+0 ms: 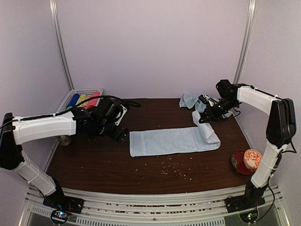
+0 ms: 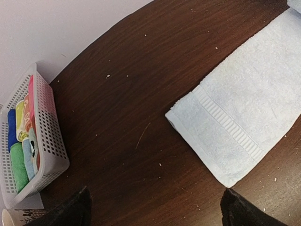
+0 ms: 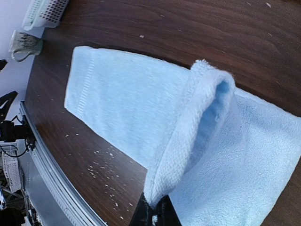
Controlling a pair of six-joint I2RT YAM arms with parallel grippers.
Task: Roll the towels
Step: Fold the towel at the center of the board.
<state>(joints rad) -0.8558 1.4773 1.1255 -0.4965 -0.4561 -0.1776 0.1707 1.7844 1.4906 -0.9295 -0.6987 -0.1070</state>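
A pale light-blue towel (image 1: 164, 141) lies stretched flat across the middle of the table. My right gripper (image 1: 203, 117) is shut on its right end and holds that end lifted and folded over; the pinched edge (image 3: 188, 141) rises from my fingers (image 3: 153, 214). A second pale blue towel (image 1: 188, 100) lies crumpled at the back of the table. My left gripper (image 1: 120, 134) is open and empty just left of the flat towel's left end (image 2: 221, 141), with its dark fingertips (image 2: 244, 212) above the bare table.
A white basket (image 1: 80, 99) with coloured rolls (image 2: 21, 141) stands at the back left. A mug (image 1: 64, 140) sits under the left arm. A red dish with a patterned cup (image 1: 248, 160) is at the right. Crumbs (image 1: 174, 167) dot the front.
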